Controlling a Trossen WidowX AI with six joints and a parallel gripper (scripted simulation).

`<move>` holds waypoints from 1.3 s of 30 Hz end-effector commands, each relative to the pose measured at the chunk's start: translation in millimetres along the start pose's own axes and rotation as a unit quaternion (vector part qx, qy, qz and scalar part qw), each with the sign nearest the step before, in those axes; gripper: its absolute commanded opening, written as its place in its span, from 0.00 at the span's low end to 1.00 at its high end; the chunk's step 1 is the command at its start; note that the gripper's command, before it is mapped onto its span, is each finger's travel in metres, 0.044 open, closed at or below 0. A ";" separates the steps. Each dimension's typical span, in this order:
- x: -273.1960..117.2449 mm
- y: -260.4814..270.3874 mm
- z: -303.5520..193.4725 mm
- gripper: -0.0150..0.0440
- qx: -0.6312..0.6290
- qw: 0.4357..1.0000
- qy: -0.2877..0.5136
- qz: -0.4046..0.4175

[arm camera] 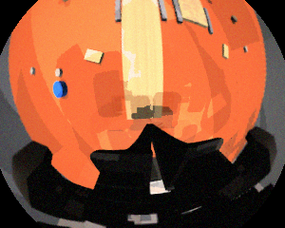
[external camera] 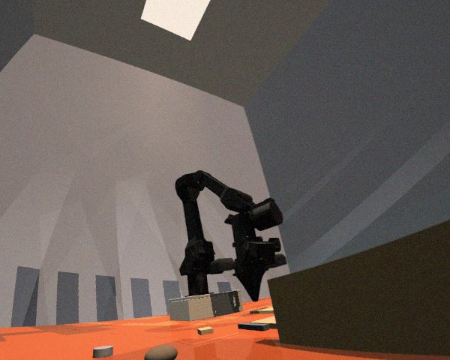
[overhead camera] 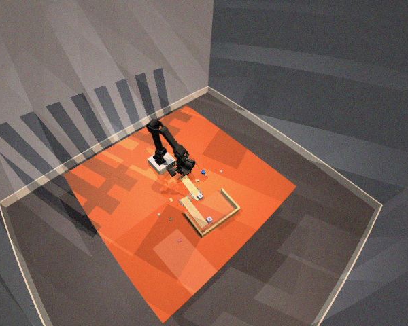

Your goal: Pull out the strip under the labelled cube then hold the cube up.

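The claw (overhead camera: 180,176) (external camera: 255,300) (arm camera: 149,127) looks like dark plastic or coated metal, mostly matt. Near the upper middle of the wrist view, the pale strip (overhead camera: 192,187) (arm camera: 142,57) looks like smooth wood with faint grain. The orange worktop (overhead camera: 176,277) (external camera: 120,333) (arm camera: 85,28) appears smooth and slightly glossy.
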State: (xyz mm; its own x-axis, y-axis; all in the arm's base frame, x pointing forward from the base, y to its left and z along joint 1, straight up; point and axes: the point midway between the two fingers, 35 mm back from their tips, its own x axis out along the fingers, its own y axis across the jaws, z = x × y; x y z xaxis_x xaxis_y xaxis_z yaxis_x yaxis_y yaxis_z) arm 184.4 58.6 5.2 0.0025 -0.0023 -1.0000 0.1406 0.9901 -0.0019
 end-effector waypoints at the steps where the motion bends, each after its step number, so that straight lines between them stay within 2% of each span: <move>1: -22.5 4.0 8.5 0.25 -0.001 1.000 -0.009 0.006; 3: -22.5 4.0 8.5 0.25 -0.001 1.000 -0.009 0.006; 8: -21.2 3.2 31.0 0.48 -0.066 0.998 -0.011 0.005; 20: -22.7 0.6 68.1 1.00 -0.068 0.998 -0.013 0.005; 39: -28.4 0.4 129.3 1.00 -0.068 0.998 -0.015 0.005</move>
State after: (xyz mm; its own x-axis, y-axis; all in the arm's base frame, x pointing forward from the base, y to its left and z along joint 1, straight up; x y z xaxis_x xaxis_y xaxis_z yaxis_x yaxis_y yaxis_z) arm 300.4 41.5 30.6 0.0239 0.0003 -0.9997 0.0076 1.0000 0.0005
